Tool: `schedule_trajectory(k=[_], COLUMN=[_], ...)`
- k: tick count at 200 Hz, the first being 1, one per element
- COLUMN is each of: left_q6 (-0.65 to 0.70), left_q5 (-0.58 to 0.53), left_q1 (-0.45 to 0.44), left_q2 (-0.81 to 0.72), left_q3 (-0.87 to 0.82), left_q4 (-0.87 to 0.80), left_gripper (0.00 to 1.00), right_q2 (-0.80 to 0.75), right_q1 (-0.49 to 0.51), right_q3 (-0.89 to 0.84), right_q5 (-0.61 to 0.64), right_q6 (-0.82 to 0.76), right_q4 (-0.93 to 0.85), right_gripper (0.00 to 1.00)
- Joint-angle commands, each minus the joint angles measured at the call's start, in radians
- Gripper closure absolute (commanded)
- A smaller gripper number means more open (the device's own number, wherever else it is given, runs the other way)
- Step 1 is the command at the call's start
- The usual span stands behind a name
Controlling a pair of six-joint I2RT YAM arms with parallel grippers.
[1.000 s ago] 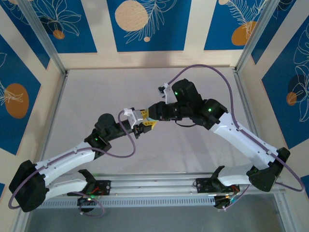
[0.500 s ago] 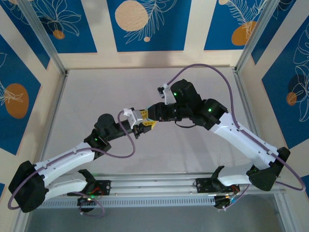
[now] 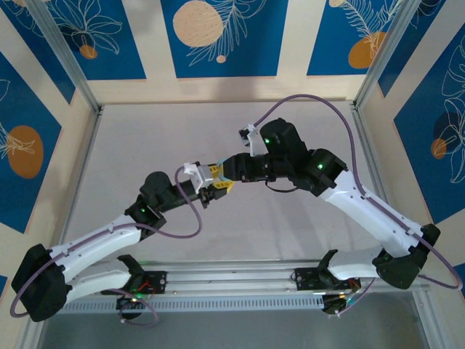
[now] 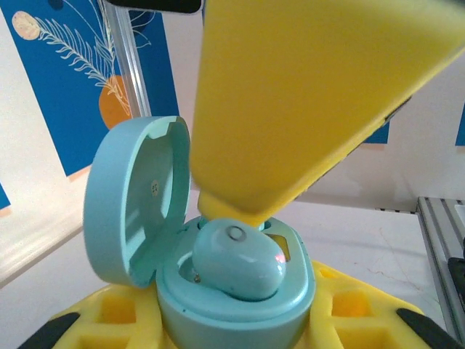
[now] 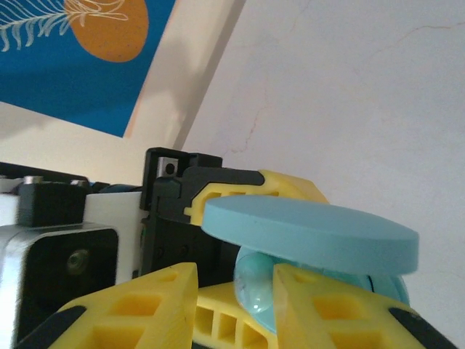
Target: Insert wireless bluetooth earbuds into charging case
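Where it all sits: pale grey table (image 3: 145, 145), matte, with faint scuffs.
Room: blue wall panels (image 3: 94, 36) with orange discs and white leaf outlines, cream strips between them; metal frame posts (image 3: 65, 54) at the far corners; a ribbed rail (image 3: 232, 280) along the near edge.
Arms: both reach in from the near corners and meet at mid-table, wrists nose to nose.
Left gripper (image 3: 218, 190): clenched on the charging case (image 4: 240, 298), its yellow fingers hugging the base from both sides, the case upright.
Case: pale blue, round, lid (image 4: 134, 196) hinged open and standing up on the left.
Earbud (image 4: 236, 258): pale blue, glossy, lying in the open well of the case, not fully sunk; its top sits above the rim.
Right gripper (image 3: 220, 171): just right of the left one, over the case. One yellow finger (image 4: 305, 102) comes down from above, its tip touching the top of the bud.
Right gripper, opening: fingers a little apart, a glossy blue curve in the gap below the lid; gripping or released, cannot tell.
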Motion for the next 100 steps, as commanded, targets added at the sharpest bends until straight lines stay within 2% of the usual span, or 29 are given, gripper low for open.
schedule_trajectory(k=[1, 46, 100], left_q6=[0.011, 0.013, 0.011], left_q5=[-0.009, -0.011, 0.026], left_q1=[-0.014, -0.014, -0.014], left_q2=[-0.020, -0.020, -0.004], left_q3=[-0.001, -0.001, 0.003], left_q4=[0.031, 0.025, 0.026], left_gripper=[0.80, 0.80, 0.80], right_q2=[-0.047, -0.107, -0.211], right_q1=[-0.005, -0.015, -0.054], right_q3=[-0.014, -0.063, -0.187], right_q5=[-0.030, -0.067, 0.113], right_q6=[-0.020, -0.027, 0.034], right_q4=[0.044, 0.124, 0.181], right_gripper=[0.65, 0.63, 0.60])
